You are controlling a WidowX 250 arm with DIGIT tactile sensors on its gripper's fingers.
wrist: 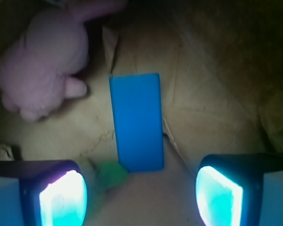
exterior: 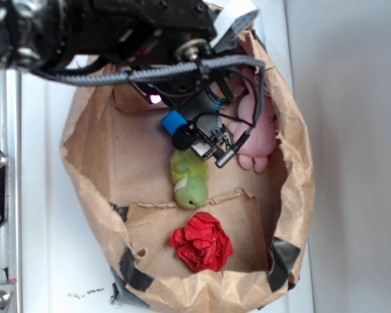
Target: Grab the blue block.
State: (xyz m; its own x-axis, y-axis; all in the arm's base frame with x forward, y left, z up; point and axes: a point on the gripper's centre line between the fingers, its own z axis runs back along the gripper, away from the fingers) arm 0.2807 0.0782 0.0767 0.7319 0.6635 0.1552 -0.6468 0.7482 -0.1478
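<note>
**Approach over the blue block, jaws spread**

Fingertip pads (wrist: 63,197) fill the bottom corners of the wrist view, glowing cyan, set wide apart with nothing between them. So the gripper (wrist: 140,195) is open and empty. Exterior view shows the gripper (exterior: 205,140) hanging inside the paper bag (exterior: 91,124), above its floor.

Blue block (wrist: 136,121): lies flat on the brown bag floor, long axis running away from the wrist camera, near end roughly midway between the two pads but ahead of them. In the exterior view only a small corner of the blue block (exterior: 173,121) shows past the arm.

Judgement on the step: this looks like the final alignment before descent. The block's narrow width already sits across the jaw opening, so closing on the long sides seems right; no wrist turn looks needed. Advance forward so the pads bracket the block's middle, then lower straight. Block is thin, so pads should go nearly to the floor.

Risks: green plush toy (wrist: 111,174) touches or nearly touches the block's near left corner, just beside the left pad; it could get pinched. A raised paper fold runs along the block's right edge.

Bag contents:
- blue block
- green plush toy (exterior: 189,179)
- pink plush rabbit (wrist: 42,61), left of the block, apart from it
- red crumpled paper ball (exterior: 202,241), well apart, near the bag's front wall
</note>
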